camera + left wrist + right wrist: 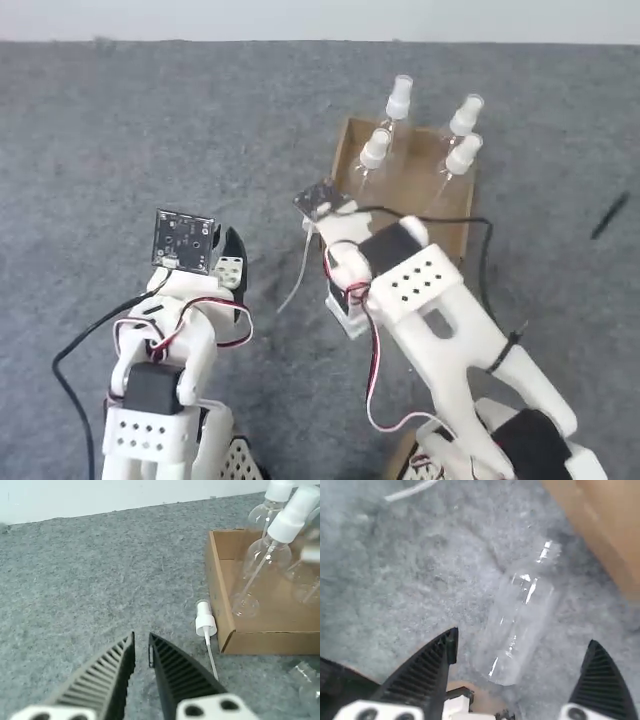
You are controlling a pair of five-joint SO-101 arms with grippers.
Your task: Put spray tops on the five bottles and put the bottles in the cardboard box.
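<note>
Cardboard box (343, 160): shallow open tray on grey carpet (150, 130), on the far side of the table, in front of the right arm.

Bottles, four (372, 170): clear plastic, standing upright inside the box in two pairs, each with a white spray top fitted. The left wrist view shows the dip tubes running down inside them.

Fifth bottle (520, 615): clear, lying on its side on the carpet, just outside the box wall (600, 525). No top can be seen on it.

Loose spray top (205, 622): white, lying on the carpet just beside the box's outer wall near a corner, its thin tube trailing away from the box. In the high view it lies between the two arms.

Left gripper (141, 639): low over bare carpet, well apart from the box. Fingers are drawn almost together with a thin slit between them, pinching nothing.

Right gripper (520, 647): just above the carpet, close by the box. Fingers are spread wide to either side of the lying bottle, one per side; whether they touch it cannot be told.
</note>
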